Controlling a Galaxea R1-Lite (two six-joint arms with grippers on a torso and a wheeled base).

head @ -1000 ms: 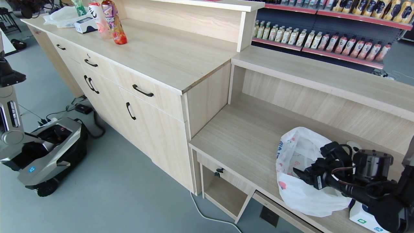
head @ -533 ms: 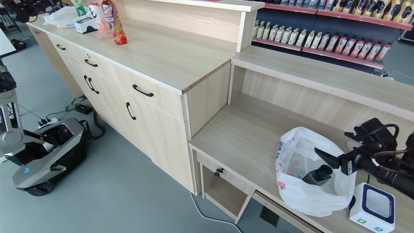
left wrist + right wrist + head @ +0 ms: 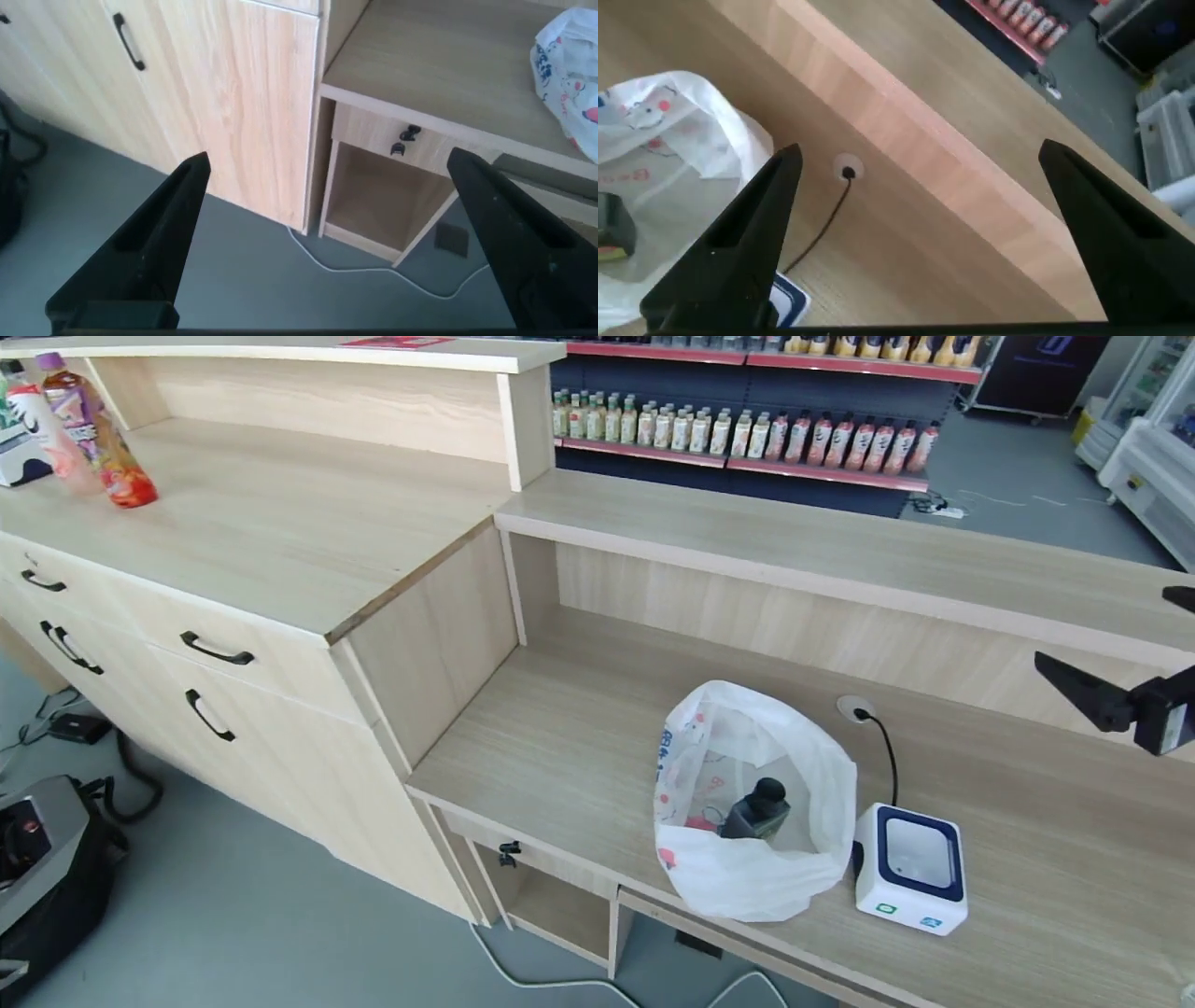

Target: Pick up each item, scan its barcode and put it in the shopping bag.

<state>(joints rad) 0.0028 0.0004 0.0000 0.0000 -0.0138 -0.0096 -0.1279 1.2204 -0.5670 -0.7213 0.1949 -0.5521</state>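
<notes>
A white plastic shopping bag (image 3: 747, 859) stands open on the lower counter, and a dark bottle-shaped item (image 3: 758, 810) lies inside it. The white barcode scanner (image 3: 910, 868) sits just right of the bag, its cable running to a hole in the counter. My right gripper (image 3: 1103, 623) hangs open and empty at the far right, above the counter and well clear of the bag. In the right wrist view the right gripper (image 3: 920, 149) points past the shopping bag (image 3: 673, 159) and the dark item (image 3: 612, 233). My left gripper (image 3: 329, 157) is open over the floor beside the cabinet.
Two drink bottles (image 3: 103, 439) stand on the higher counter (image 3: 280, 541) at far left. A raised ledge (image 3: 840, 551) runs behind the lower counter. Store shelves with several bottles (image 3: 747, 429) lie beyond. An open cubby (image 3: 392, 205) sits under the counter edge.
My right gripper rose and drew back to the right. The head camera has swung right, shifting the whole picture.
</notes>
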